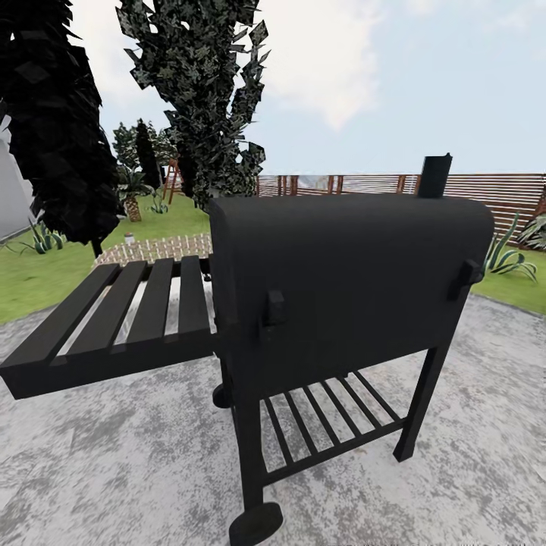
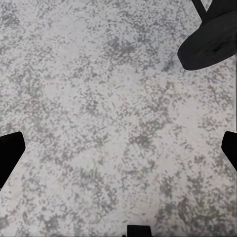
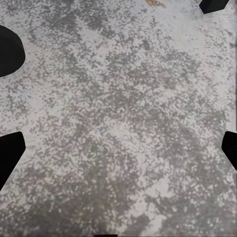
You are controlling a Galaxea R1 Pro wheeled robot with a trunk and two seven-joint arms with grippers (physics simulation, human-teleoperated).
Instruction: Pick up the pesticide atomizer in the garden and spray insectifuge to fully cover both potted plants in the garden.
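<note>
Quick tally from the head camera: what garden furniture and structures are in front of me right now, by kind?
Black barbecue grill: 1
Slatted side shelf on the grill: 1
Grill wheels: 2
Wooden slat fence: 1
Low white picket fence: 1
Total: 6

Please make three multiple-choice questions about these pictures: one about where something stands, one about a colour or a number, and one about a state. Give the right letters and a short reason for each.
1. Where does the barbecue grill stand?
A. on the lawn
B. on the grey paving
C. on a wooden deck

2. What colour is the grill?
A. red
B. silver
C. black

3. In what state is the grill's lid?
A. closed
B. wide open
C. taken off and lying on the ground

Answers:
1 B: in the head view its legs and wheel rest on the rough grey paving, with the lawn behind it.
2 C: body, side shelf and legs are all black.
3 A: the rounded lid sits down over the body, with no gap showing.
</note>
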